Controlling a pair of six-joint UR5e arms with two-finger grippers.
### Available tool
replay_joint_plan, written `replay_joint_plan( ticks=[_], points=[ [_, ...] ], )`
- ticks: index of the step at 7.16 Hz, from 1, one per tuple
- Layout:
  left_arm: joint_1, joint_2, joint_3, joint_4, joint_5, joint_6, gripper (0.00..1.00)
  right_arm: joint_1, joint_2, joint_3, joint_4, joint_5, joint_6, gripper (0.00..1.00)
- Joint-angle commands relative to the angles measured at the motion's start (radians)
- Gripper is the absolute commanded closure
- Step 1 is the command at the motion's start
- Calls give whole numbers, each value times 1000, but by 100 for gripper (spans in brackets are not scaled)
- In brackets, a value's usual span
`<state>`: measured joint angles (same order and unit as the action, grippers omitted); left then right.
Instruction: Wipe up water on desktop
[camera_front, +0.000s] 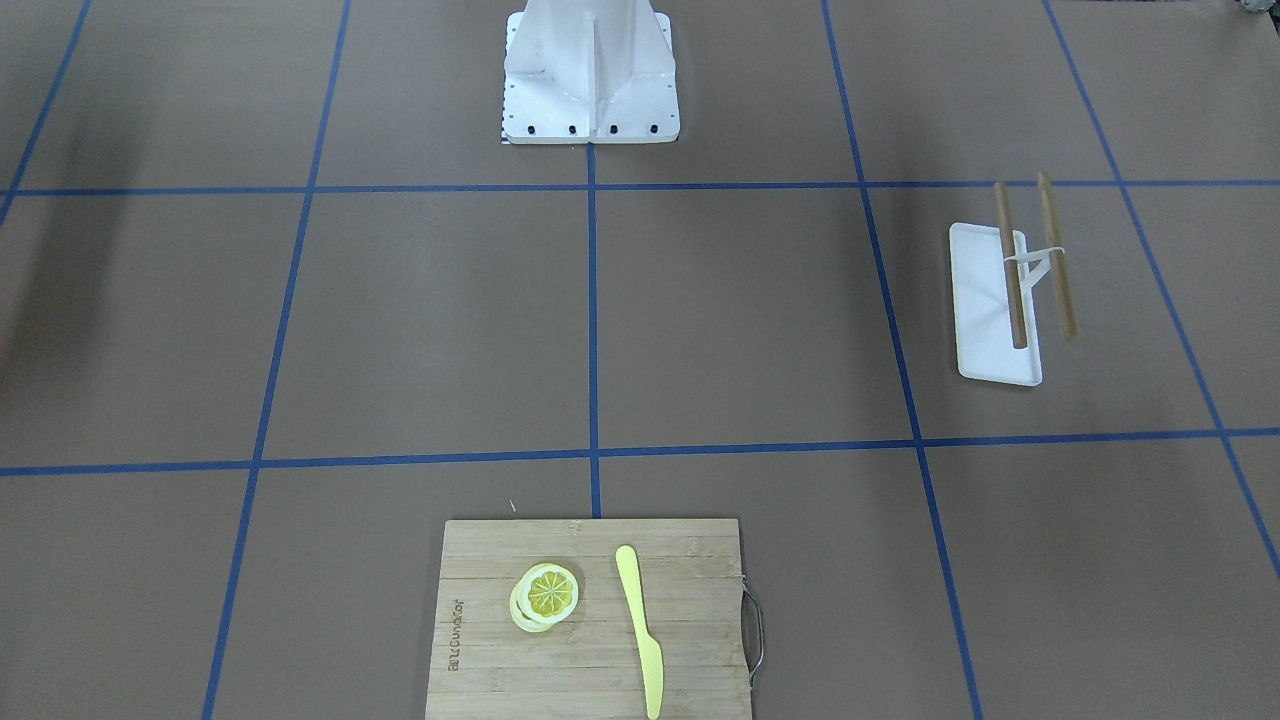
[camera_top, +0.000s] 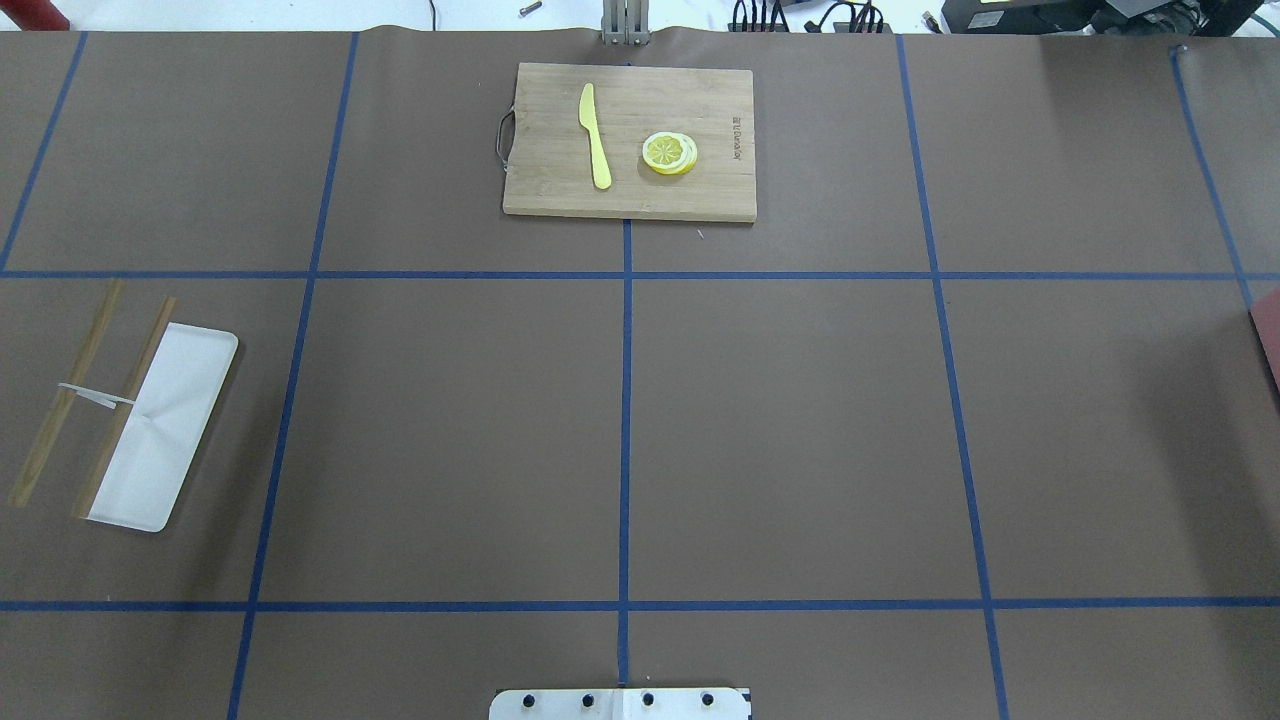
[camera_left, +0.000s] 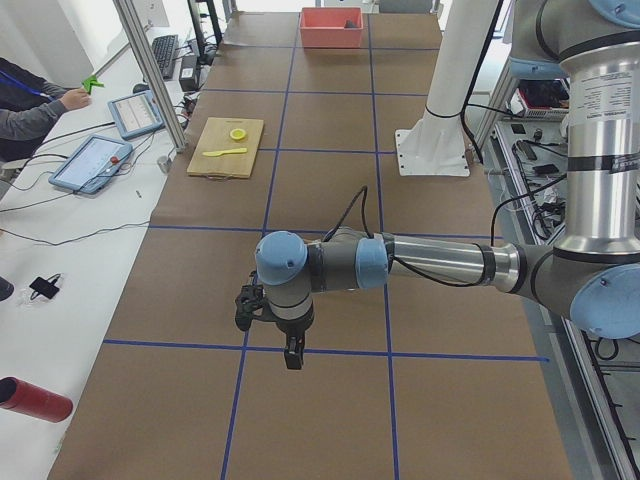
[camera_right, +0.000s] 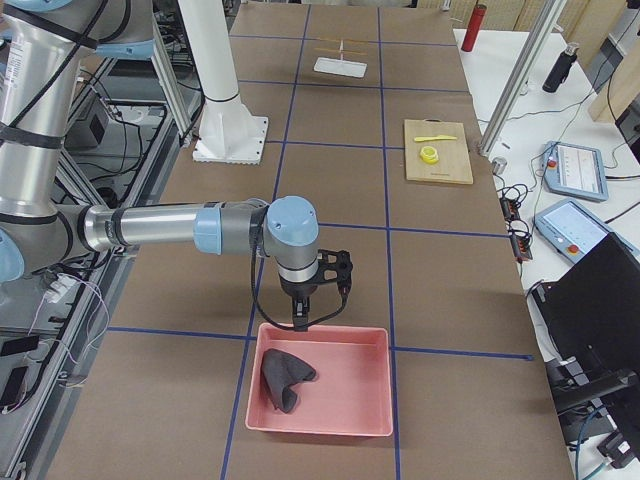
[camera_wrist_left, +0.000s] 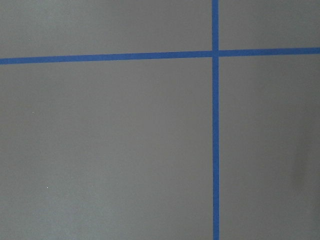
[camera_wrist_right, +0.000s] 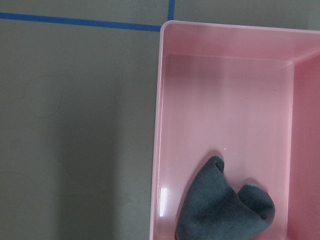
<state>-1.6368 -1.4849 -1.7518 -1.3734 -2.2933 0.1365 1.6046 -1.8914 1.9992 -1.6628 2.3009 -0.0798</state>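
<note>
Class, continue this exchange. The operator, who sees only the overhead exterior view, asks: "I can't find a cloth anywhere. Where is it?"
Observer: A dark grey cloth lies crumpled in a pink tray at the table's right end.
Operator: Where is the right hand?
Observer: The right hand hangs over that tray's rim, apart from the cloth.
Operator: And the left hand?
Observer: The left hand points down over bare desktop, near a tape crossing.
</note>
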Motion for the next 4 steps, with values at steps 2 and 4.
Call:
replay_joint_plan(
  ticks=[2,4],
  points=[
    [0,0,11,-1,0,0,1,0,0,18,-3,8,0,0],
    [0,0,12,-1,0,0,1,0,0,21,-3,14,0,0]
  ],
)
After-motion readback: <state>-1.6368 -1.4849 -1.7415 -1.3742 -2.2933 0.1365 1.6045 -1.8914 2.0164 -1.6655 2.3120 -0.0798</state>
